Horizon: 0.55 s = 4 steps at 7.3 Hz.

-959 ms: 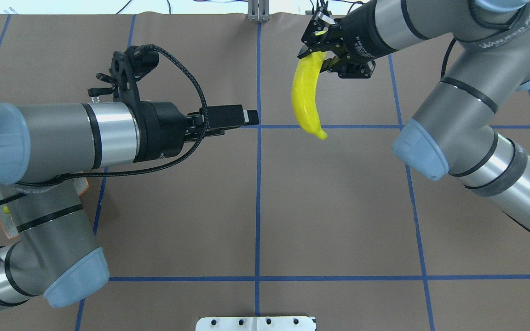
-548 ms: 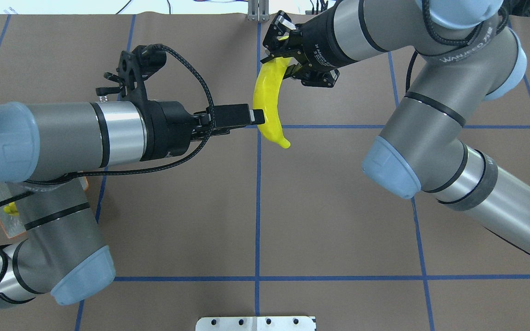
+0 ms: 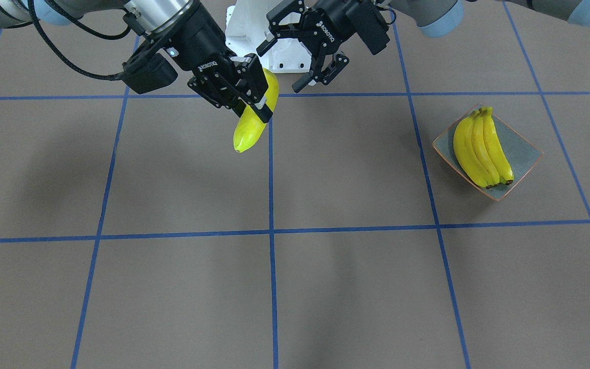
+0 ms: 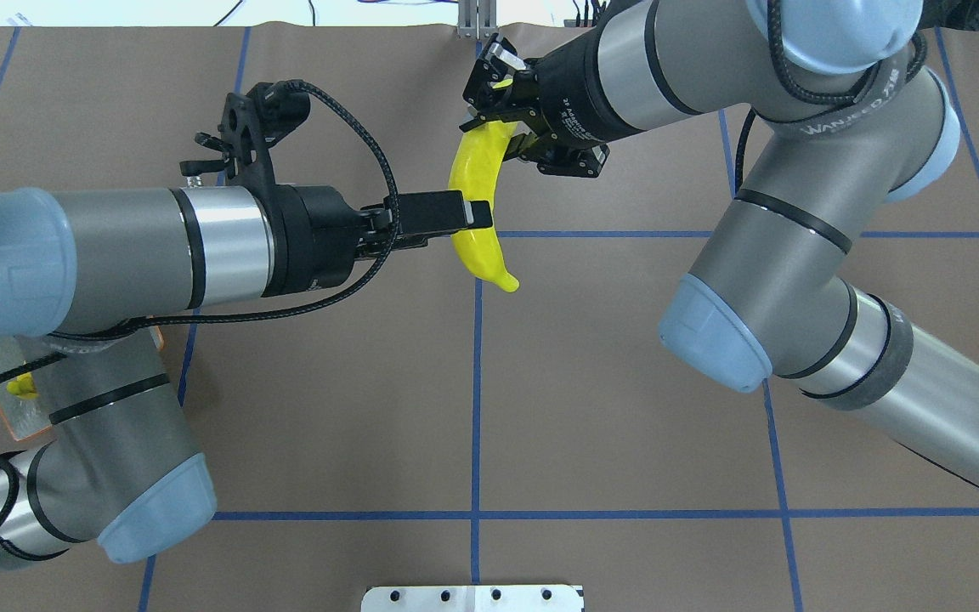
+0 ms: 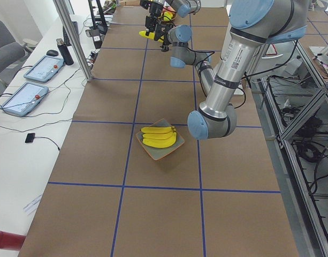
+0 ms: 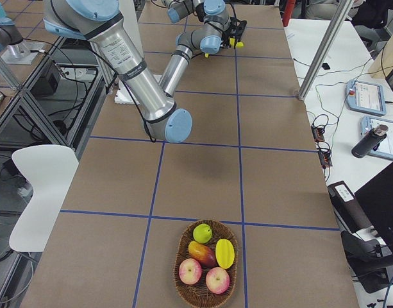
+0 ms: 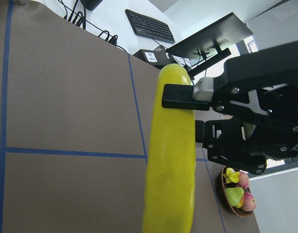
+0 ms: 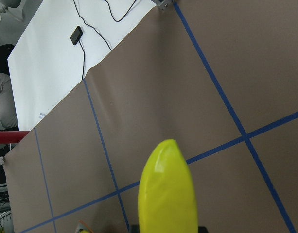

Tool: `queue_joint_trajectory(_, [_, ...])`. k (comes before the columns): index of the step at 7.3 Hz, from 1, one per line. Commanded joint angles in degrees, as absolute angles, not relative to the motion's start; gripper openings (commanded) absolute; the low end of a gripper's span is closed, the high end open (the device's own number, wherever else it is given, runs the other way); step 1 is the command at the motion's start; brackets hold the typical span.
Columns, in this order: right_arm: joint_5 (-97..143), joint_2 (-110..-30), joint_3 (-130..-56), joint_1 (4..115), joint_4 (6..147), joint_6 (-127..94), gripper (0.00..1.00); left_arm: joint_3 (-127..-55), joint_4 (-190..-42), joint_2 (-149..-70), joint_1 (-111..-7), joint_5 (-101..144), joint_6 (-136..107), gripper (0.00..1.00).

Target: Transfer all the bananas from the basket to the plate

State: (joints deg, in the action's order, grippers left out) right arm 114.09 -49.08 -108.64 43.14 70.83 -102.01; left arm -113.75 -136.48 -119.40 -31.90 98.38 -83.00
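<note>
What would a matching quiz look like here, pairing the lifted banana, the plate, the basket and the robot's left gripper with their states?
1 lifted banana
2 plate
3 basket
4 left gripper

A open, close to the lifted banana
B bears other bananas
C holds mixed fruit
D clamped in the right gripper, off the table

Pairs: 1-D, 2-B, 3-C, 4-A
</note>
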Motion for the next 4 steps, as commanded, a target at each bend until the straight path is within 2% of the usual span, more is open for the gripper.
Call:
queue_joint_trajectory(1, [114.0,-49.0,-109.2,42.5,70.8,-102.0,0.0,-113.6,-136.7,-119.7,-31.9,98.3,-83.9,0.89])
queue_joint_trajectory(4, [114.1,-49.4,-111.2,41.7,70.8,-102.0,0.0,-113.6,-136.6,-120.0,-31.9,98.3,-83.8,0.34])
